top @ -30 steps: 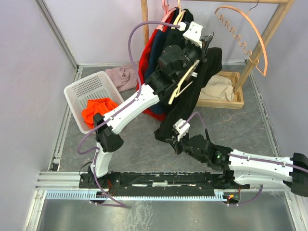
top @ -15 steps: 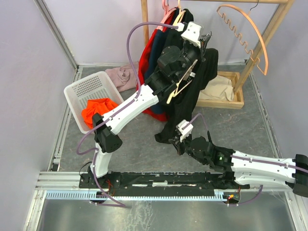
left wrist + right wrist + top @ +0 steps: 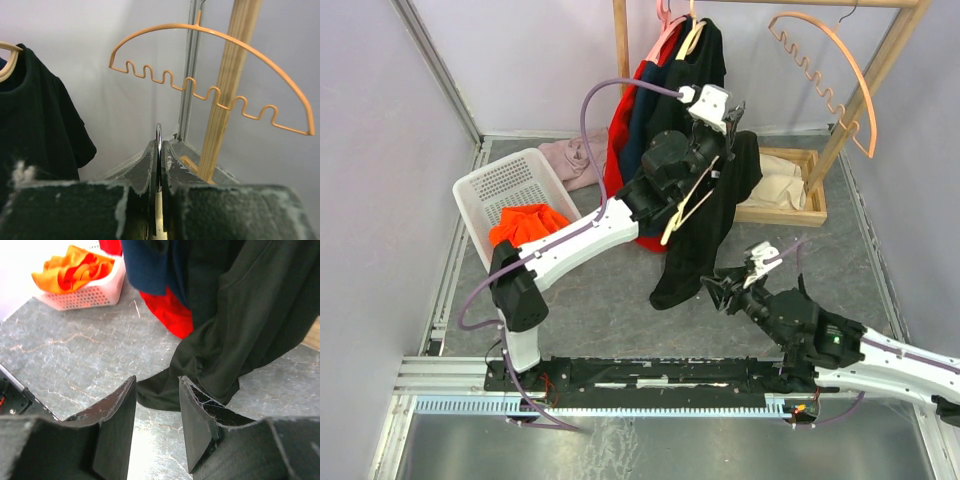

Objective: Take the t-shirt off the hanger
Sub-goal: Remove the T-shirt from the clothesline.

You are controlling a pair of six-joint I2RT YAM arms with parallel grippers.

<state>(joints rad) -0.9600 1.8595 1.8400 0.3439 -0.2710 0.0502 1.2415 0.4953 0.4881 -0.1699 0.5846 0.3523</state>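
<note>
t-shirt (image 3: 720,200), black, hung lengthwise from a pale hanger (image 3: 678,215) pinched by its hook in the left fingers (image 3: 145,170), its hem trailing to the tabletop (image 3: 600,290) just ahead of the right fingers (image 3: 117,415), which stood parted and empty, the nearer arm.

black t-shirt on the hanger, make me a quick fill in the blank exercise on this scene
1. The left gripper is shut on the metal ___ of the hanger.
2. The right gripper sits low beside the hem of the black t-shirt, with its jaws ___.
3. The white basket holds a garment whose colour is ___.

Missing words: hook; open; orange
</note>
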